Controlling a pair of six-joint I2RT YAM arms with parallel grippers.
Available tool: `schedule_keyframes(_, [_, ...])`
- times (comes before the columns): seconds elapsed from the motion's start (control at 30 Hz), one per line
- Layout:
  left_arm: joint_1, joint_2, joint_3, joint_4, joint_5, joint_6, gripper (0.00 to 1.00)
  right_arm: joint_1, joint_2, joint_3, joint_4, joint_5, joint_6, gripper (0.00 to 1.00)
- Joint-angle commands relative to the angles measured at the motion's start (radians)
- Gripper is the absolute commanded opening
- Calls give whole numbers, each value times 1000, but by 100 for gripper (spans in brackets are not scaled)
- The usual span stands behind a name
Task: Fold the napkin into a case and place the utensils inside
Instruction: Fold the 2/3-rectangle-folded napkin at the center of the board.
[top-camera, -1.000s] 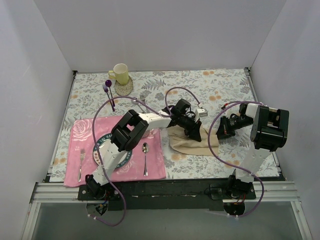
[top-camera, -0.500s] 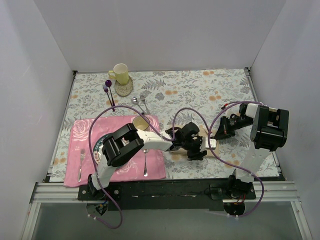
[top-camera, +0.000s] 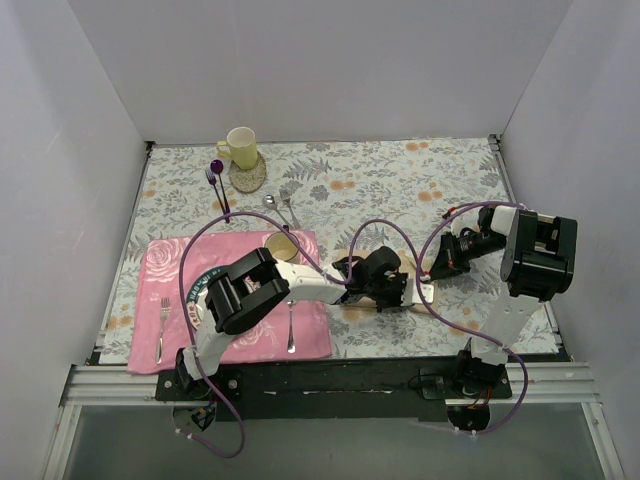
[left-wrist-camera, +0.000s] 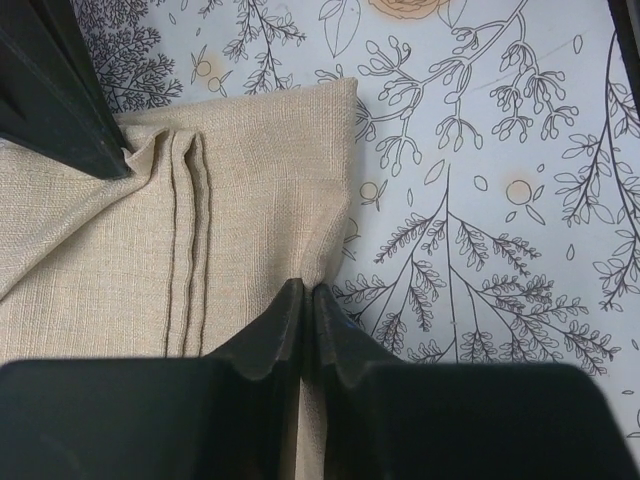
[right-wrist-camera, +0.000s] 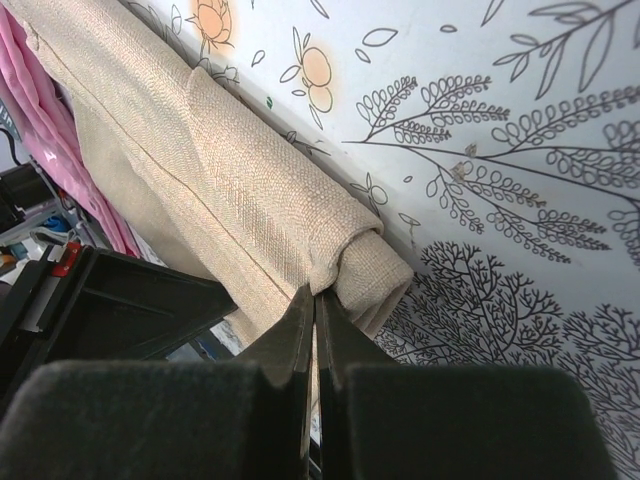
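The beige napkin (left-wrist-camera: 110, 260) lies folded into a narrow band on the grey floral tablecloth. In the top view it is mostly hidden under my left arm, with a strip showing (top-camera: 426, 291). My left gripper (left-wrist-camera: 305, 292) is shut on the napkin's folded edge, also seen from above (top-camera: 398, 296). My right gripper (right-wrist-camera: 315, 293) is shut on the rolled end of the napkin (right-wrist-camera: 250, 200) and sits just to its right in the top view (top-camera: 434, 270). The small silver spoon and fork (top-camera: 278, 205) lie together at the back, well away from both grippers.
A pink floral placemat (top-camera: 160, 265) at front left holds a plate (top-camera: 197, 300), a fork (top-camera: 162, 328), a longer spoon (top-camera: 291, 330) and a small yellow bowl (top-camera: 280, 245). A yellow mug (top-camera: 240, 147) on a coaster and a purple-handled fork (top-camera: 217, 185) stand at back left.
My left gripper has swung from the napkin's far side to its near side, taking hold of the cloth's edge there. The right gripper has kept its place and its hold.
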Motion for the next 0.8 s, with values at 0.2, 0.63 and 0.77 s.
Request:
schedule_keyframes(0.2, [34,-13,57,-174,81,-34,0,6,34,14,41,103,-58,4])
schedule_keyframes(0.63, [202,151,442,-398,387,-352,0,12,25,20,38,85,-78,8])
schedule_keyframes(0.77, [233,221,517,-432,411,-403,0,14,17,23,30,54,-81,14])
